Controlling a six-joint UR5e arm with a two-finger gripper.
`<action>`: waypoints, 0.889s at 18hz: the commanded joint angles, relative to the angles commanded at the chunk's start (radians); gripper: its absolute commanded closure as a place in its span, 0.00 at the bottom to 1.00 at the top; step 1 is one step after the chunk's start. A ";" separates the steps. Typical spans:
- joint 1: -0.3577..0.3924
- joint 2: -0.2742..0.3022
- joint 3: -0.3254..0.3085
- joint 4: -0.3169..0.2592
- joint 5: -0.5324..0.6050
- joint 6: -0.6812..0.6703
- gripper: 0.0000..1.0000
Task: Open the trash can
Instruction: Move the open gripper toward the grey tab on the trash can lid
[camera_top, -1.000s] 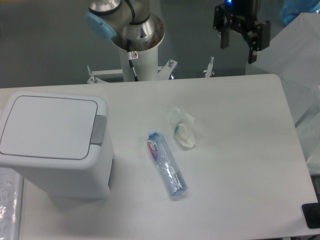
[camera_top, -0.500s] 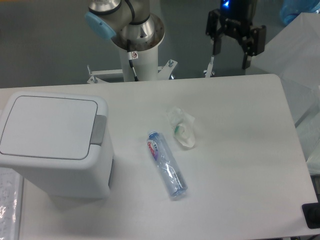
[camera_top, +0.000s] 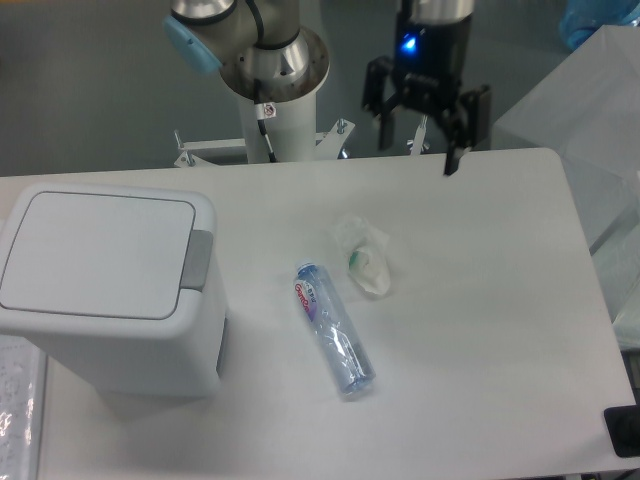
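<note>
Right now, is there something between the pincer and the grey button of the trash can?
Nothing visible blocks it. The open pincer hangs above the table's far edge. The bottle and crumpled wrapper lie nearer the camera than the line to the trash can.

Even, bright overhead light, cool bluish cast, soft shadow under the trash can (camera_top: 110, 290) (right side and base), faint sheen on the white table (camera_top: 480, 300), slightly soft focus, gripper (camera_top: 418, 150) mildly blurred.

end effector (camera_top: 418, 150): fingers spread apart, holding nothing | pointing downward | wrist light glowing blue
</note>
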 joint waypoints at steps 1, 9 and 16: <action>-0.021 -0.015 0.009 0.008 0.000 -0.031 0.00; -0.153 -0.081 0.023 0.121 -0.002 -0.481 0.00; -0.192 -0.114 0.020 0.233 -0.179 -0.830 0.00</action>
